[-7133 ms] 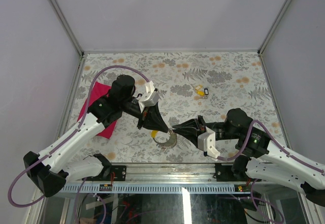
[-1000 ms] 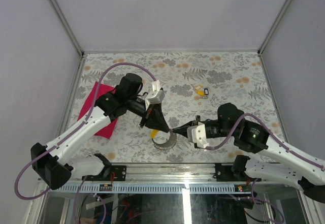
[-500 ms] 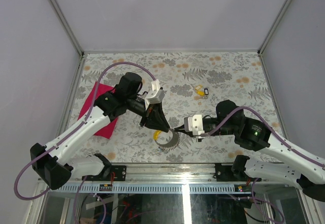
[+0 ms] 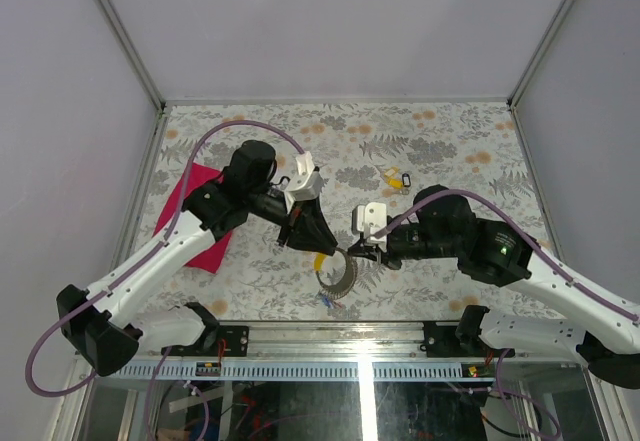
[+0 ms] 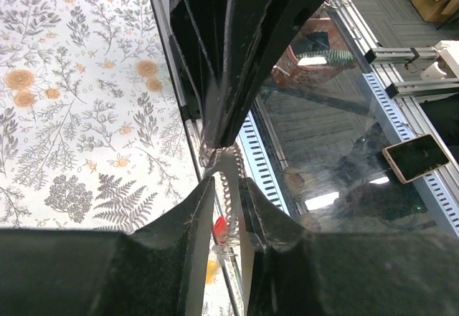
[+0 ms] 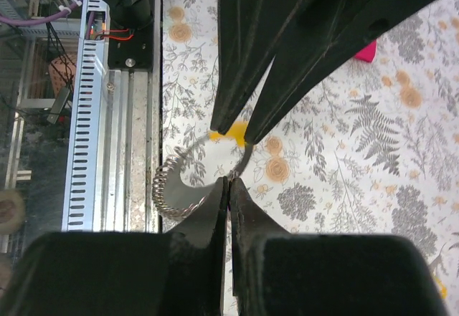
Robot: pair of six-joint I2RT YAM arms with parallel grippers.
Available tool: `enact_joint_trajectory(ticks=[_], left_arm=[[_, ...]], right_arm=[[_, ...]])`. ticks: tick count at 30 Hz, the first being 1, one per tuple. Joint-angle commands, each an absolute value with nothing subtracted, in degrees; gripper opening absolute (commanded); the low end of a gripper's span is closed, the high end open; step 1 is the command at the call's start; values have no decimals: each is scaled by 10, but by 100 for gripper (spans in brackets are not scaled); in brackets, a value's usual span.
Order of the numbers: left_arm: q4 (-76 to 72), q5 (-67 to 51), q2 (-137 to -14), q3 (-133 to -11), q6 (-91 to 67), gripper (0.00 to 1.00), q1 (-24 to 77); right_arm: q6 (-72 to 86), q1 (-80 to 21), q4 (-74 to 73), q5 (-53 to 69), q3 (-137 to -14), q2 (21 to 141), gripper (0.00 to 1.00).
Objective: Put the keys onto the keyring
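At the left of the overhead view a bright pink cloth [image 4: 180,206] lies flat on the floral-patterned table [image 4: 450,141], partly under the white and black left arm [image 4: 160,256] that reaches in from the lower left corner. The left end effector [image 4: 322,251] points nearly level toward the middle of the frame. In the right wrist view its black fingers [image 6: 240,79] come down from the top edge with their tips a narrow gap apart. A small key with a yellow plastic cap [image 6: 233,130] shows between those tips, and whether they touch it I cannot tell. Just below and to the right hangs the thin grey coiled metal keyring [image 4: 340,277], in the lower middle of the overhead frame near the table's front edge. In the left wrist view its ribbed wire [image 5: 228,198] runs through the slot between that end effector's own fingertips, with a red-capped key [image 5: 219,226] just below. Whether that key is threaded on, I cannot tell. The right end effector [image 4: 350,253] meets the keyring from the right. Its own camera shows both fingers [image 6: 208,216] pinched tight together on the wire at the bottom centre. Further right and higher, two loose keys [image 4: 397,176], capped yellow and black, lie on the table, well apart from the keyring.
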State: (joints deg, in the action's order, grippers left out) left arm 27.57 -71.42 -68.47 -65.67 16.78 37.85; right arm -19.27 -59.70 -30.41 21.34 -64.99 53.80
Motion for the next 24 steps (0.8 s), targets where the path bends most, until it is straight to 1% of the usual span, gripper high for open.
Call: enact_joint_trajectory(ticks=[1,3,6,9,18,24], left_arm=[[195,-698,-659,-644,122,23,380],[176,-688,-653,-640,113,25,387],[168,-679,-651,-639,114,31,397],[167,-664,-655,-639,116,34,409],[165,-616,-654,-632,120,33,425],[125,-584,-631,-609,98,33,425]], right_arm=[[-147,-600,-302,186,-674,536,0],[-139,-600,-292,187,-669,533,0],[-132,-600,-272,182,-659,525,0],[-129,-600,-264,182,-658,521,0],[-117,-599,-241,182,-648,502,0],[-112,-599,-229,192,-640,491,0]])
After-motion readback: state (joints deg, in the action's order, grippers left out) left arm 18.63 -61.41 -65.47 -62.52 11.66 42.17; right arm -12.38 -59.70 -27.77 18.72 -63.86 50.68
